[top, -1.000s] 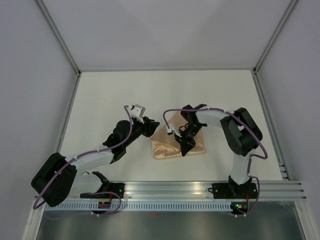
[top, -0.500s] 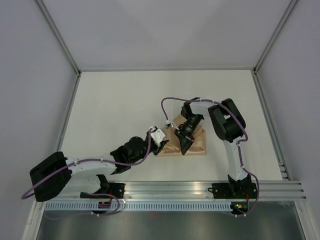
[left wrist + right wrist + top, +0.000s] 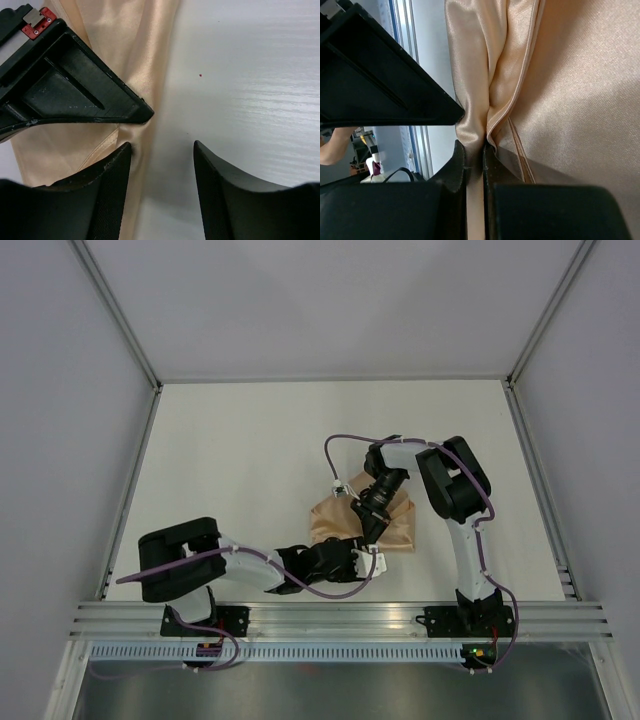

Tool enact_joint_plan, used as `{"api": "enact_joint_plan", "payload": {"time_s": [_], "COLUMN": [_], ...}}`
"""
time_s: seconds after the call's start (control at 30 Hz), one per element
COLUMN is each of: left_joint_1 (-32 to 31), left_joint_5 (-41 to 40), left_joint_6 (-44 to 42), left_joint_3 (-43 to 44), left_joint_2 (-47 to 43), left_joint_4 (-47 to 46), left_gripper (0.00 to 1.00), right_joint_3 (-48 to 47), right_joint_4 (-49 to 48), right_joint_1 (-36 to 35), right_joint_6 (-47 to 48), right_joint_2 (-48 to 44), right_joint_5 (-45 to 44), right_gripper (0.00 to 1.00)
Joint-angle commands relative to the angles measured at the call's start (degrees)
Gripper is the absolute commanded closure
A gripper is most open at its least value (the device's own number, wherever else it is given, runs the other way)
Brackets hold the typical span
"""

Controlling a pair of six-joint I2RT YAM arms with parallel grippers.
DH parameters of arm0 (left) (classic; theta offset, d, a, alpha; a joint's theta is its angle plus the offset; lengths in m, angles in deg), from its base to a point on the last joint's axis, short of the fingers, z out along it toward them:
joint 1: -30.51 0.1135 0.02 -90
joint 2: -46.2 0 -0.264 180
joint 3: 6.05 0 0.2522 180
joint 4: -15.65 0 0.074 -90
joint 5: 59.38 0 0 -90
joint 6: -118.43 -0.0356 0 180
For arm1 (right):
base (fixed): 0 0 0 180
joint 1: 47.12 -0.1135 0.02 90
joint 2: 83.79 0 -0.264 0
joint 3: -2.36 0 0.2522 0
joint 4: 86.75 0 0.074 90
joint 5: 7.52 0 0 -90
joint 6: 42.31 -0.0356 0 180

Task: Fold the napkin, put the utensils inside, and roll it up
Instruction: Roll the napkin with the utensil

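The peach-orange napkin (image 3: 395,525) lies bunched on the white table a little right of centre. My right gripper (image 3: 370,534) reaches down onto the middle of its front part and is shut on a raised fold of the cloth (image 3: 474,125); the rest of the napkin (image 3: 570,75) spreads to the right in the right wrist view. My left gripper (image 3: 362,546) lies low at the napkin's near edge and is open. One of its fingers (image 3: 107,175) rests at the napkin's hem (image 3: 135,50), the other stands over bare table. The right gripper's finger (image 3: 75,90) sits just ahead of it. No utensils are in view.
Bare white table (image 3: 240,440) spreads to the left and back of the napkin. Grey enclosure walls (image 3: 60,420) stand on three sides. An aluminium rail (image 3: 340,618) carrying both arm bases runs along the near edge, close behind the left arm.
My left arm has swung from the napkin's left side round to its near edge, now lying low along the rail, and its jaws have widened. The right gripper stays shut on the fold.
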Motion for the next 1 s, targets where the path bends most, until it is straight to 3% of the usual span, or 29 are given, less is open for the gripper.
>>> {"api": "enact_joint_plan", "payload": {"time_s": [0.0, 0.3, 0.5, 0.9, 0.97], "left_joint_1": [-0.35, -0.44, -0.44, 0.79, 1.23], "left_joint_5": [-2.36, -7.45, -5.7, -0.7, 1.15], "left_joint_6": [-5.37, -9.24, -10.74, -7.84, -6.96], "left_joint_3": [2.27, 2.09, 2.88, 6.22, 6.48], "left_joint_2": [3.18, 6.88, 8.54, 8.81, 8.55], "left_joint_4": [-3.26, -7.4, -4.86, 2.44, 4.11], "left_gripper": [0.41, 0.44, 0.46, 0.95, 0.98], "right_joint_3": [0.12, 0.03, -0.4, -0.32, -0.14], "right_joint_4": [-7.55, -7.37, -7.02, -6.75, -7.02], "right_joint_1": [0.62, 0.7, 0.79, 0.97, 1.14], "right_joint_6": [2.15, 2.06, 2.06, 1.98, 1.54], "right_joint_2": [3.04, 3.31, 3.66, 3.4, 2.87], "right_joint_5": [-8.64, -8.64, -8.56, -7.85, -7.15], "right_gripper": [1.0, 1.0, 1.0, 0.99, 0.97]}}
